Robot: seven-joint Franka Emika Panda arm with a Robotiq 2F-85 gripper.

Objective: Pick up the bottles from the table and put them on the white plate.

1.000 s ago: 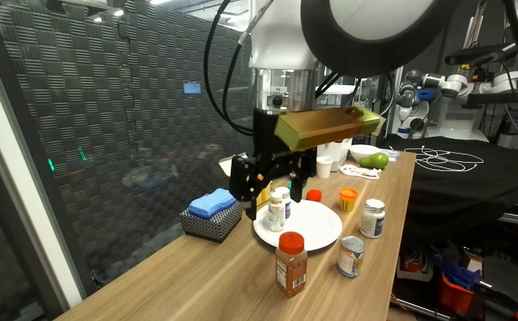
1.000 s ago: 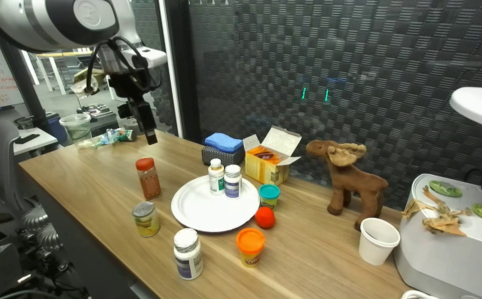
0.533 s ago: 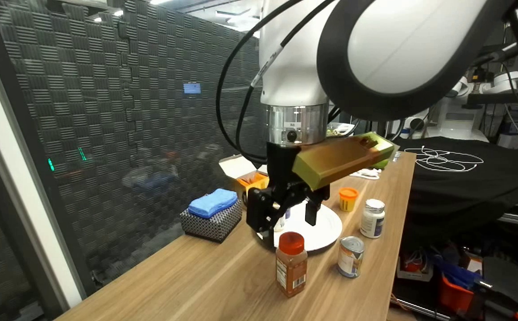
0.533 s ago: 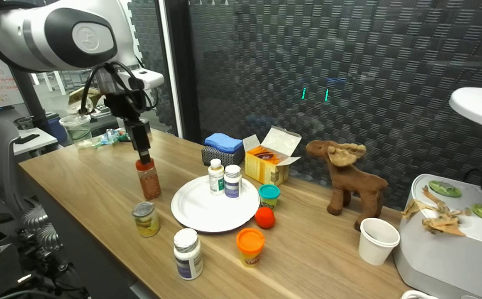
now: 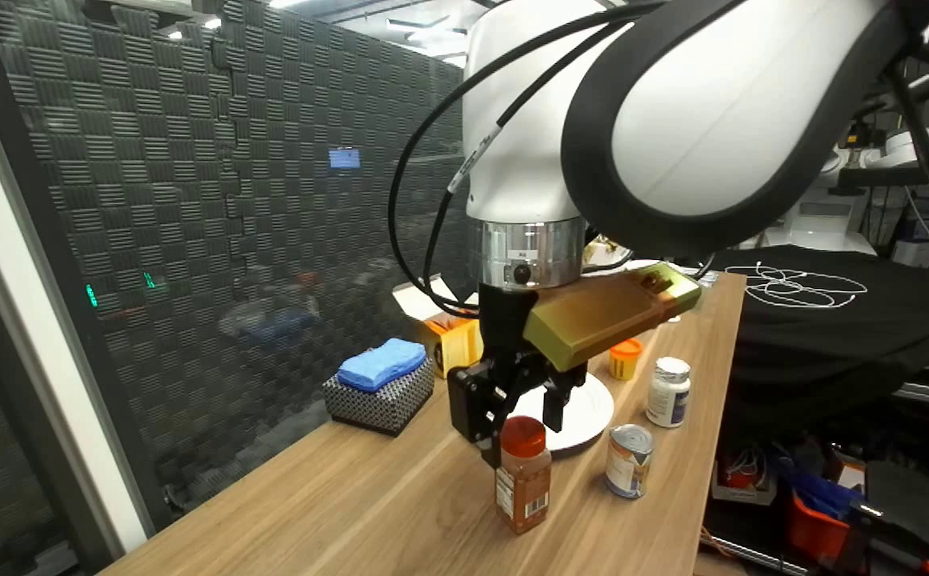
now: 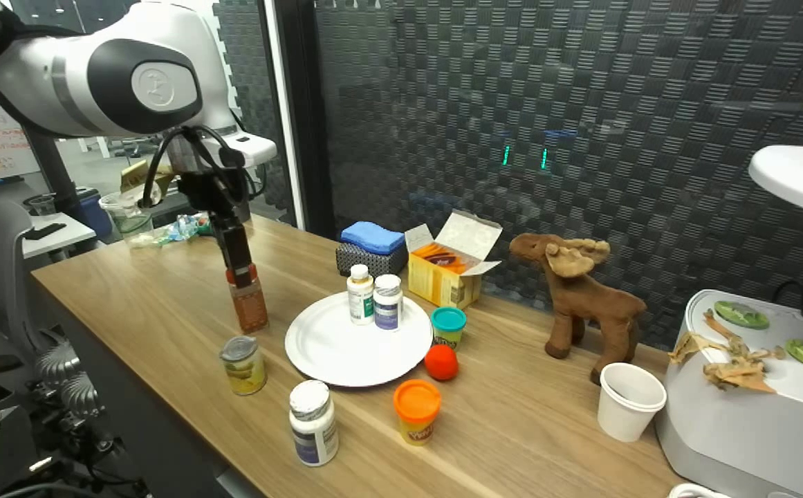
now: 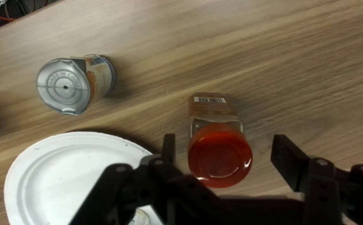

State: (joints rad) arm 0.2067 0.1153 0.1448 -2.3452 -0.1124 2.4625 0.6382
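Observation:
The amber-brown bottle (image 5: 523,492) with a red cap (image 7: 219,156) stands upright on the wooden table (image 6: 166,304), beside the white plate (image 6: 328,356). My gripper (image 7: 224,153) is open, with one finger on each side of the red cap. In the wrist view a gap shows between each finger and the cap. In an exterior view the fingers (image 6: 238,273) overlap the cap. Two white-capped bottles, one (image 6: 360,301) beside the other (image 6: 388,308), stand upright on the plate; an exterior view has them hidden behind the gripper. Another white bottle (image 6: 314,429) stands on the table near its edge.
A tin can (image 6: 243,366) stands near the amber bottle. An orange-lidded tub (image 6: 417,411), a red ball (image 6: 441,362) and a teal-lidded tub (image 6: 448,328) are round the plate. A yellow carton (image 6: 442,277) and a dark box with blue cloth (image 6: 372,249) stand behind it.
My gripper has come down from above the table onto the amber bottle, its fingers now at cap height. It has begun to close. The bottles and plate have not moved.

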